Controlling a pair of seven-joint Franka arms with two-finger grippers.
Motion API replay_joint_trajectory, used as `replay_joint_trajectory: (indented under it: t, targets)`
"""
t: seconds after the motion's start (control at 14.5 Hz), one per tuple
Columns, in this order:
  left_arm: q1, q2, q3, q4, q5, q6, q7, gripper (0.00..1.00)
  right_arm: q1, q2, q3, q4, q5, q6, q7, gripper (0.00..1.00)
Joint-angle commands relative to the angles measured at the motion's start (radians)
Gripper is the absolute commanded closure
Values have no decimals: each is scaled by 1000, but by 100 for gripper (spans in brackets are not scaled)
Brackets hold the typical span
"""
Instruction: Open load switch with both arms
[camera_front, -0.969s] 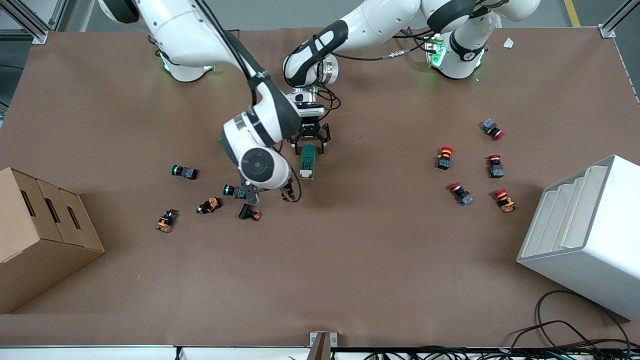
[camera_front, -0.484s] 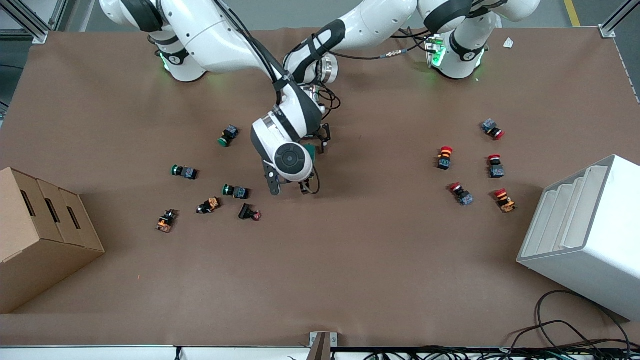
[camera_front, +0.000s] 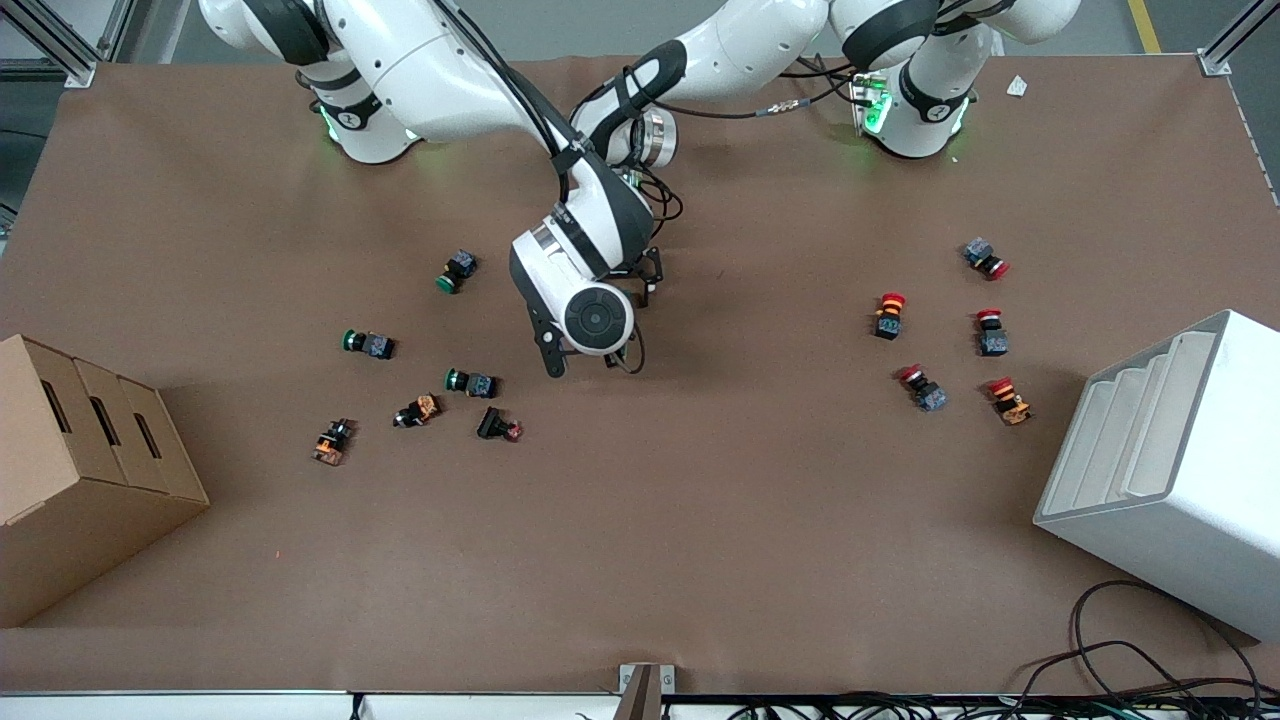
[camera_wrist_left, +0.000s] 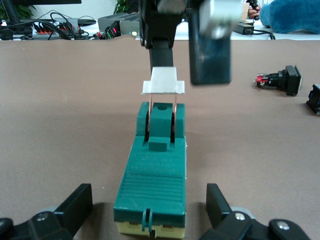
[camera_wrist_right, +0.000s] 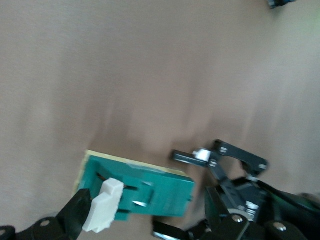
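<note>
The load switch is a dark-green block on a cream base, lying flat on the brown table with its white lever raised at one end. My left gripper is open, one finger on each side of the end away from the lever, with a gap on both sides. My right gripper hangs open over the lever end, and one of its fingers is right beside the white lever. In the front view the right arm's wrist hides the switch, and the left gripper peeks out beside it.
Green and orange pushbuttons lie scattered toward the right arm's end. Red ones lie toward the left arm's end. A cardboard box and a white rack stand at the table's two ends.
The right arm has swung from beside the switch to directly over it, covering it in the front view. The left gripper has stayed at the switch's end.
</note>
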Motion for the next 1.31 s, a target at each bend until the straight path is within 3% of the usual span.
replay_joint_trajectory:
  t: [0.0, 0.42, 0.97, 1.25]
  targets:
    - [3, 74, 6, 10, 7, 48, -28, 1, -20, -10, 24, 24, 84, -86, 3, 0]
    - [-6, 80, 12, 11, 9, 42, -28, 1, -3, -6, 22, 9, 80, -169, -28, 0]
    - [-7, 80, 12, 13, 10, 40, -28, 1, 47, 3, 21, -72, 36, -84, -34, 0]
    - [-7, 80, 12, 13, 10, 40, -28, 1, 26, -10, 16, -62, 22, -93, -84, 0]
